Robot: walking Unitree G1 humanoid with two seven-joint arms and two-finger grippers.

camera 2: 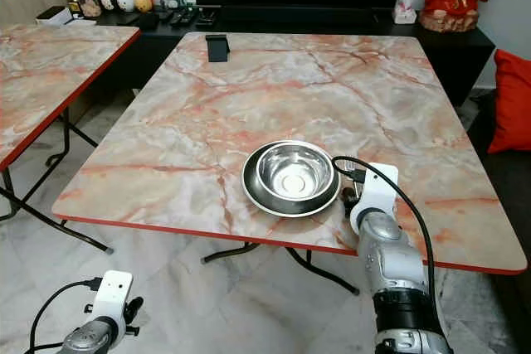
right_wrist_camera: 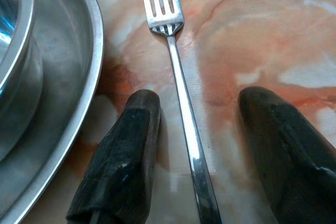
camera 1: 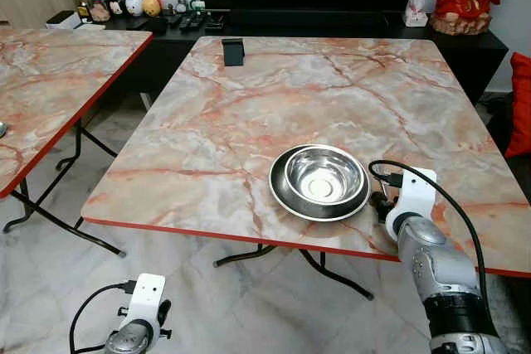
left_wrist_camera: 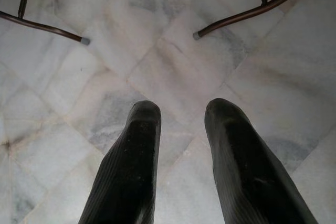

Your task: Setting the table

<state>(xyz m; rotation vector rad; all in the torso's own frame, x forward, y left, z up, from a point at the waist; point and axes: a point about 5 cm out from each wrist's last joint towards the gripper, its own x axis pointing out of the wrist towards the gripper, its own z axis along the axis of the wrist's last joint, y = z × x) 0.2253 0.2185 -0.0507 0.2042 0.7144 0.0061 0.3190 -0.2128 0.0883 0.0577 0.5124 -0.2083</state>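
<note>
right end effector (right_wrist_camera: 197,145): mine, parted, grasping nothing; fingers (right_wrist_camera: 123,156) straddle the fork handle, low over the surface near its near edge, toward the near right corner.
fork (right_wrist_camera: 181,108): lies flat on the surface (camera 1: 249,105), tines pointing toward the far edge, handle running back between my fingers. Just beside the plate rim, a narrow strip of marble between them.
plate (camera 1: 282,196): steel, near the near edge, right of centre.
bowl (camera 1: 323,176): steel, sits inside the plate, empty.
step, my read: either fork just set down and I back off, or I'm about to pinch it. Can't tell which from this alone.
if releasing: keep fingers wide, lift straight up off the handle before pulling back, so neither pad drags the fork askew or into the rim.
if grasping: handle is thin and flat on hard marble; close centred on it, low, or it will skate out or roll.
watch: inner finger sits close to the plate rim; a sideways drift would nudge the plate and rattle the bowl.
placement check: fork looks roughly parallel to the side edge, beside the plate; acceptable for a setting, I judge.
left end effector (left_wrist_camera: 184,161): idle, hangs below the surface over the tiled floor (left_wrist_camera: 173,66), fingers apart, holding nothing.
other: small dark object (camera 1: 233,51) at the far edge, well apart, not in my way.
</note>
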